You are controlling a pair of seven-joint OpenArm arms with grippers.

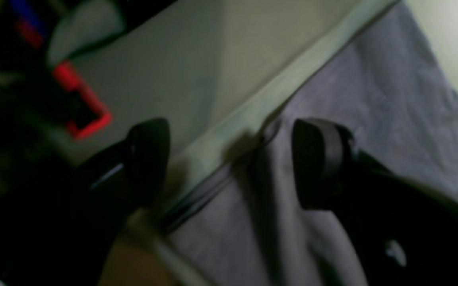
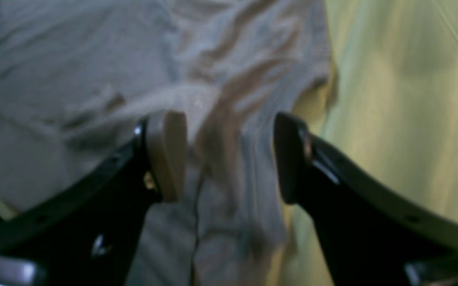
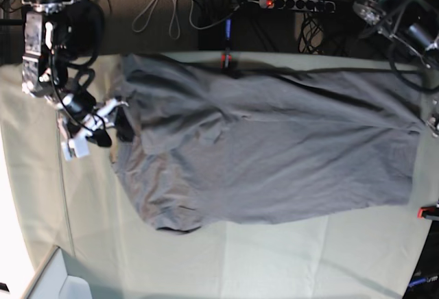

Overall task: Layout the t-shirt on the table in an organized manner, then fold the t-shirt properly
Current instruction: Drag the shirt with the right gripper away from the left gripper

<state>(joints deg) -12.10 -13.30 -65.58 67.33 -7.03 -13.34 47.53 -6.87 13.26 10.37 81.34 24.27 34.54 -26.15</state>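
Note:
The grey t-shirt (image 3: pixel 274 148) lies spread lengthwise across the table (image 3: pixel 274 258), with creases and a bunched sleeve at its left end. My right gripper (image 3: pixel 116 122) hovers at that left end. In the right wrist view it (image 2: pixel 227 157) is open, and wrinkled shirt fabric (image 2: pixel 94 59) lies loose under the gap between its fingers. In the left wrist view my left gripper (image 1: pixel 233 163) is open over the shirt's hem (image 1: pixel 372 119), beside the table's edge (image 1: pixel 261 103), with nothing gripped. In the base view that gripper is mostly cut off at the right edge.
A red clamp (image 1: pixel 82 99) grips the table's edge near my left gripper, and another clamp (image 3: pixel 225 59) sits at the far edge. A power strip (image 3: pixel 295 3) and cables lie beyond the table. A white box corner (image 3: pixel 55 278) shows at the bottom left.

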